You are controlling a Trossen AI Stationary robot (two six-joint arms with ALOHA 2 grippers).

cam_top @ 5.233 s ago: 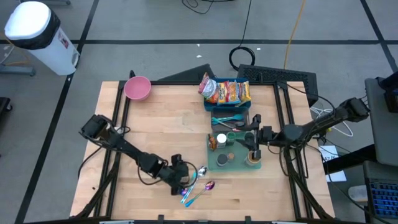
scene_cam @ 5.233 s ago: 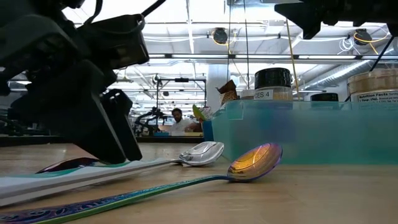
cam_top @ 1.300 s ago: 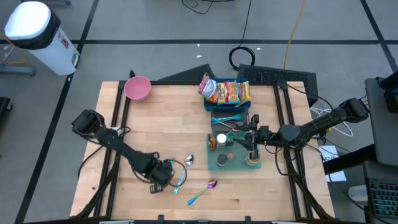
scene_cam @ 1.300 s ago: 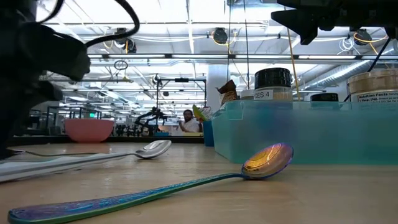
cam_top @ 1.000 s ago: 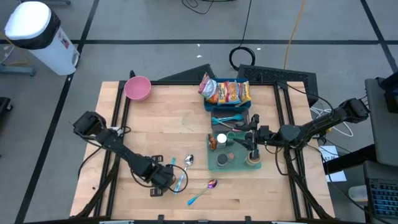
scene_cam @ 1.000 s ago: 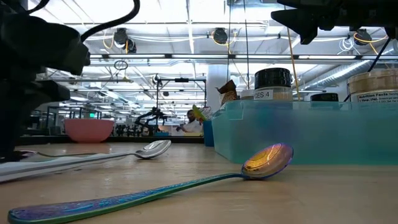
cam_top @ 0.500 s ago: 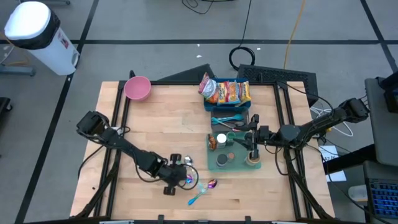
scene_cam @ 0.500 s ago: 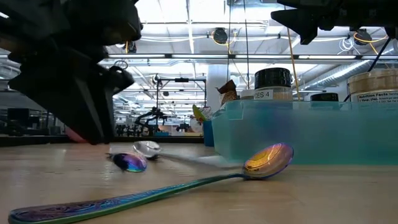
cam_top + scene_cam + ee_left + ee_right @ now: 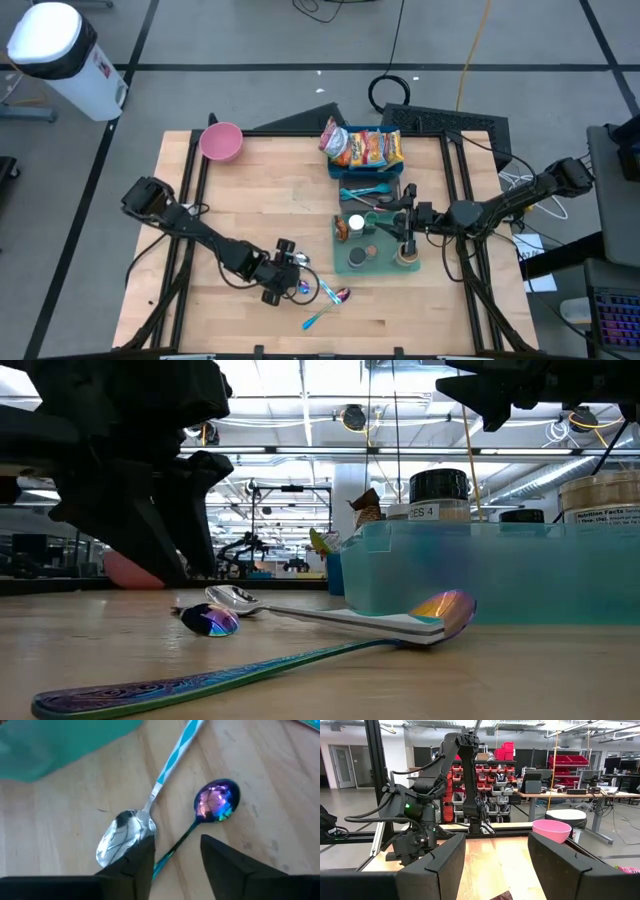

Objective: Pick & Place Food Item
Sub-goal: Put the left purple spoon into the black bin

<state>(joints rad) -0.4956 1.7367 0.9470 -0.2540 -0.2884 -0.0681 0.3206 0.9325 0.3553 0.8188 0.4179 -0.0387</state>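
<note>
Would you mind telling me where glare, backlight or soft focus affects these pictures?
Low view: bright ceiling lights behind turn the left gripper into a dark silhouette, the teal bin looks soft, and the nearest spoon's bowl gleams gold. Left wrist view: the iridescent spoon and silver spoon both show bright reflections. High view: even light, faint shadows on the table.

Grey floor (image 9: 250,40) with dark tape lines, white bin (image 9: 60,55); red shelving (image 9: 495,767), ceiling lights (image 9: 350,417)
</note>
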